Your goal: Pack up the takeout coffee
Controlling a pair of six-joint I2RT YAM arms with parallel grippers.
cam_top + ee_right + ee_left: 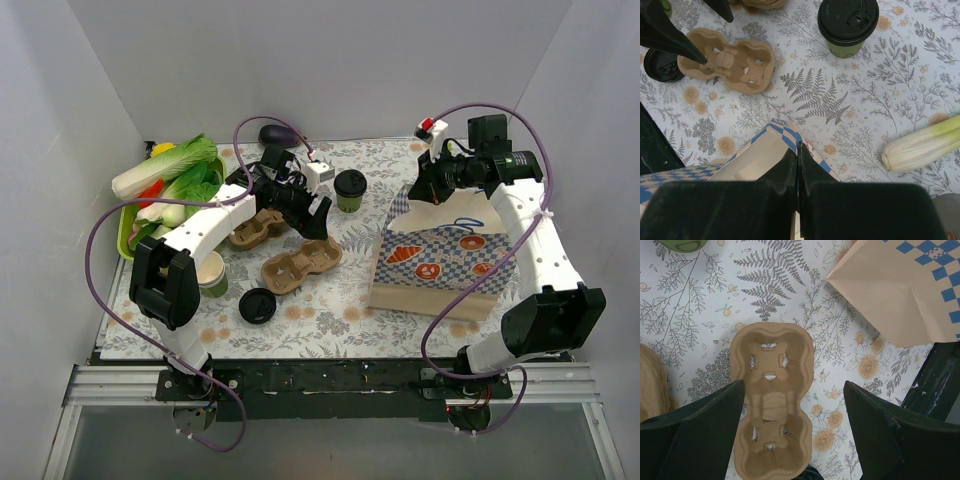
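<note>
The takeout coffee (350, 188), a green cup with a black lid, stands upright at mid-back of the table; it also shows in the right wrist view (847, 22). My left gripper (312, 225) is open and empty, hovering above a brown two-cup cardboard carrier (772, 405) that lies flat between and below its fingers (700, 435). My right gripper (798, 160) is shut on the top rim of the blue-checked paper bag (785, 137), which stands at the right (450, 255), to the right of the coffee.
A stack of more carriers (255, 230) lies left of the left gripper. Stacked lidless green cups (210, 275) and a loose black lid (257, 305) sit near the front left. A green tray of vegetables (125, 235) fills the back left. A pale leafy stalk (920, 145) lies near the bag.
</note>
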